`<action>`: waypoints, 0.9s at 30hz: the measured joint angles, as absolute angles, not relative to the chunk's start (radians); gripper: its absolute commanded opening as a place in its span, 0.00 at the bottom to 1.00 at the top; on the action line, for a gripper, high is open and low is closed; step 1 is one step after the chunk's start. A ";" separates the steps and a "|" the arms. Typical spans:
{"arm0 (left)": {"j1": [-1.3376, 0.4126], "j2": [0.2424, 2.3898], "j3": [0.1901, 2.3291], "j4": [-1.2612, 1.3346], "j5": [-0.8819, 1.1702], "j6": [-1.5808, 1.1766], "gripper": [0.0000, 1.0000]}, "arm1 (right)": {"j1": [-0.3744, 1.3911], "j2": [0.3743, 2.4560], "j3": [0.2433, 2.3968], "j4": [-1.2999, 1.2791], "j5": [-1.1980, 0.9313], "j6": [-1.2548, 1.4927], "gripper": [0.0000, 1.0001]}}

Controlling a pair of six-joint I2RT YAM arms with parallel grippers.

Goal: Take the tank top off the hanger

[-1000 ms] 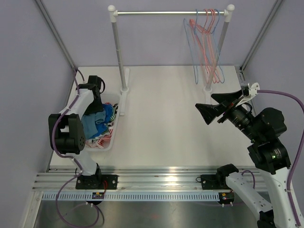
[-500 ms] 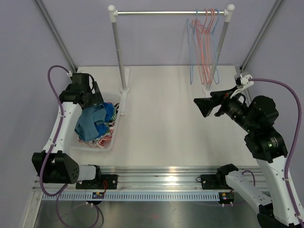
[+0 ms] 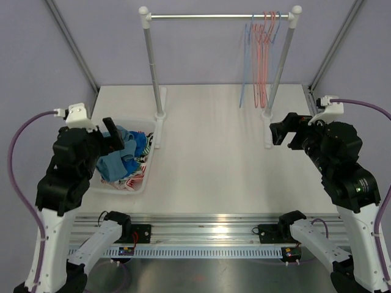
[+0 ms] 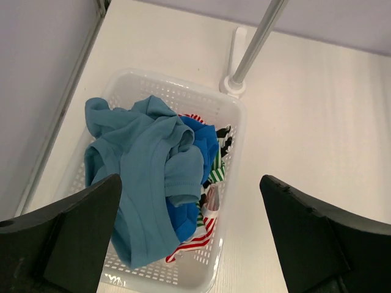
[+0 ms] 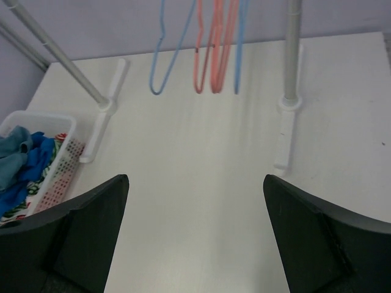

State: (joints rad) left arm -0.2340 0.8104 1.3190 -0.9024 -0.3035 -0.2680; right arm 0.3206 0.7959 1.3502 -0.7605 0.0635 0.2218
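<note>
Several bare blue and red wire hangers point(image 3: 259, 55) hang at the right end of the rack's rail; they also show in the right wrist view point(image 5: 214, 49). No garment hangs on them. A light blue garment point(image 4: 140, 165) lies on top of a pile of clothes in the white basket point(image 4: 235, 113), at the left in the top view point(image 3: 146, 177). I cannot tell which piece is the tank top. My left gripper point(image 4: 192, 244) is open and empty, high above the basket point(image 3: 111, 131). My right gripper point(image 5: 195, 238) is open and empty above the bare table point(image 3: 280, 131).
The rack's two posts stand on white feet at the back centre point(image 3: 160, 113) and the back right point(image 3: 269, 113). Blue and red-green striped clothes point(image 4: 208, 229) lie under the light blue one. Purple walls enclose the table on three sides.
My left gripper has lifted out of the basket and drawn back toward the near left. My right gripper has drawn back to the right. The hangers have swung on the rail.
</note>
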 measured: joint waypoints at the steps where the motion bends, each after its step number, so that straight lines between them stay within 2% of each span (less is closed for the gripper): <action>1: -0.243 0.769 1.319 -0.912 -0.312 -0.264 0.99 | 0.321 0.791 1.354 -0.783 0.099 0.221 1.00; 6: -0.279 0.599 1.288 -0.952 -0.337 -0.257 0.99 | 0.321 0.759 1.354 -0.906 0.229 0.210 1.00; 17: -0.314 0.355 1.088 -0.989 -0.333 -0.231 0.99 | 0.321 0.692 1.353 -1.045 0.359 0.172 0.99; 27: -0.314 0.319 1.058 -0.958 -0.333 -0.224 0.99 | 0.321 0.593 1.324 -1.020 0.356 0.149 1.00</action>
